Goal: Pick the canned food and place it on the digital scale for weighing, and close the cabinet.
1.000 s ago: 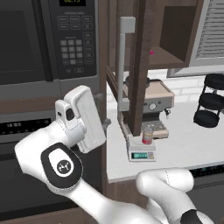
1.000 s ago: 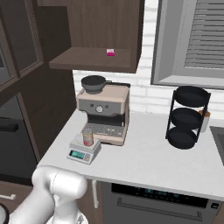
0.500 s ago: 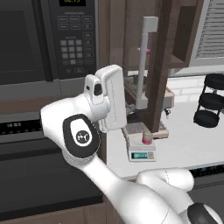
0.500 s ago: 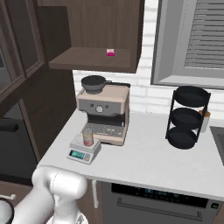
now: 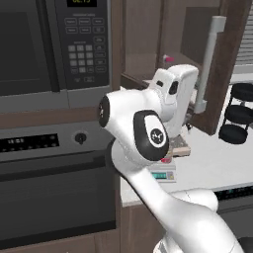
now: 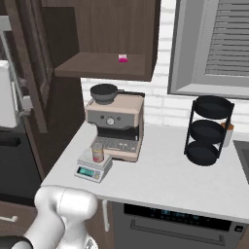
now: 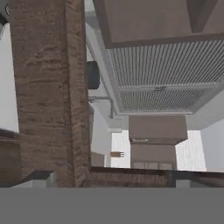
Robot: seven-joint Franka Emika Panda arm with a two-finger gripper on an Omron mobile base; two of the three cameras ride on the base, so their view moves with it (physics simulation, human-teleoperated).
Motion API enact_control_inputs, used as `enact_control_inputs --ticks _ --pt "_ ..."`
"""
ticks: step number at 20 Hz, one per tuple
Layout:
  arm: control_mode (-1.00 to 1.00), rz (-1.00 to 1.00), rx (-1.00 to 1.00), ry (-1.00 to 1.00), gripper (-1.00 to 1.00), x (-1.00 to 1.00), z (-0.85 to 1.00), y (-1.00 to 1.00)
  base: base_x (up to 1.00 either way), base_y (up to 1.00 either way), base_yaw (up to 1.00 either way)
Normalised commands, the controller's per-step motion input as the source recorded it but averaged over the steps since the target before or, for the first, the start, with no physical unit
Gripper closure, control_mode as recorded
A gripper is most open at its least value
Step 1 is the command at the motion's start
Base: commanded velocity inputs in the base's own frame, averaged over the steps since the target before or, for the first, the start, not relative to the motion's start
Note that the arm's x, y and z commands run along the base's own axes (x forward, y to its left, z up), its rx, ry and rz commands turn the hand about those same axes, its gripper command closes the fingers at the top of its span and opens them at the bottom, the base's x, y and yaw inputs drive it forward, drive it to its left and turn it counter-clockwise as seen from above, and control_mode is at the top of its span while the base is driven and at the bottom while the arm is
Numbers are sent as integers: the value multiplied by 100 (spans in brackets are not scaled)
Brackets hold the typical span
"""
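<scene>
The canned food [image 6: 97, 152], a short can with a red label, stands on the digital scale [image 6: 92, 168] in front of the coffee machine [image 6: 116, 127]. In the left base view the scale [image 5: 163, 174] shows just below my forearm. The cabinet's dark brown door [image 5: 228, 74] with its silver bar handle [image 5: 209, 59] stands partly open. My white hand [image 5: 174, 96] is right beside it, left of the handle. The door's wooden edge [image 7: 50, 87] rises close in front of my gripper [image 7: 111, 180], which is open and holds nothing.
A small pink item [image 6: 123, 58] lies on the cabinet's open shelf [image 6: 104, 67]. A black tiered rack [image 6: 209, 130] stands on the counter to the right. The microwave [image 5: 49, 44] and oven [image 5: 54, 183] fill the wall on the left.
My arm has swung to the right with the hand against the cabinet door. The door and its handle have turned rightward toward shut. Can and scale have not moved.
</scene>
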Motion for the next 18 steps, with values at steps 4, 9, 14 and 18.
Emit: enact_control_inputs --ticks 4,9,14,18 --pt "-100 17 32 0 -100 11 0 -100 0 0 0" --pt "-100 25 34 4 -100 66 0 -100 0 0 0" --pt "-100 33 34 9 -100 90 0 -100 0 0 0" --pt "-100 36 32 12 -100 91 0 -100 0 0 0"
